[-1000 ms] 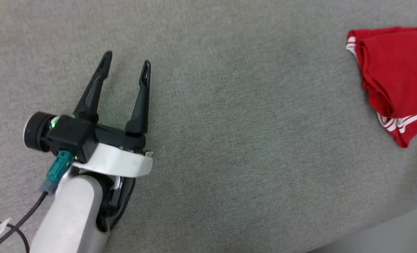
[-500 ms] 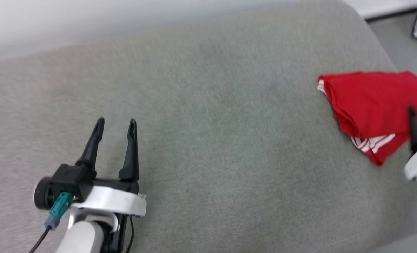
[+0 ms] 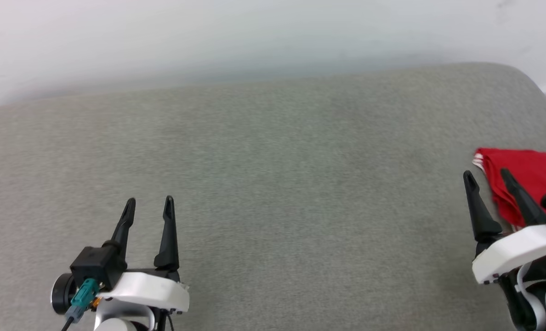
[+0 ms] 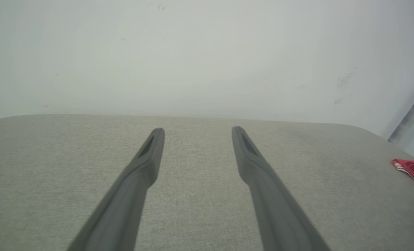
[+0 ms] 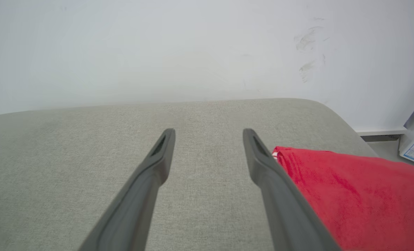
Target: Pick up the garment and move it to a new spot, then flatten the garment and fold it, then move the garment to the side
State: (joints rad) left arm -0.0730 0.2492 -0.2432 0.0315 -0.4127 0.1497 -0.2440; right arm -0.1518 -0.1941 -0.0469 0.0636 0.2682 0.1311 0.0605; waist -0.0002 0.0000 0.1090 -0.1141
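Head cam has swung up vs a sec ago. The whole pic shifts, so the pale wall (image 3: 254,37) now shows behind the grey upholstered surface (image 3: 273,184). That's cam motion, not things moving.

Real change: the right end effector (image 3: 486,174) has come into frame at lower right. It was absent a sec ago and only a sliver half a sec ago. It's open, jaws spread wide, nothing between them. It sits just left of the garment (image 3: 535,168), and its right finger (image 3: 521,200) crosses the cloth's left edge in head view. Well above it, not touching. Right wrist view agrees: red cloth lies beside and beyond that finger, not between the two.

The left end effector (image 3: 150,201) is open too, empty, at near left and well apart from the garment.

Garment: folded red bundle w/ white striped trim at its left corner, lying at the right end of the surface, its right part cut off by the frame edge. Left wrist view catches just a red corner at right.

Meaning, imo: fold looks done and the garment is set aside on the right. Both arms are empty & still moving, so the task is prob at or near its end.
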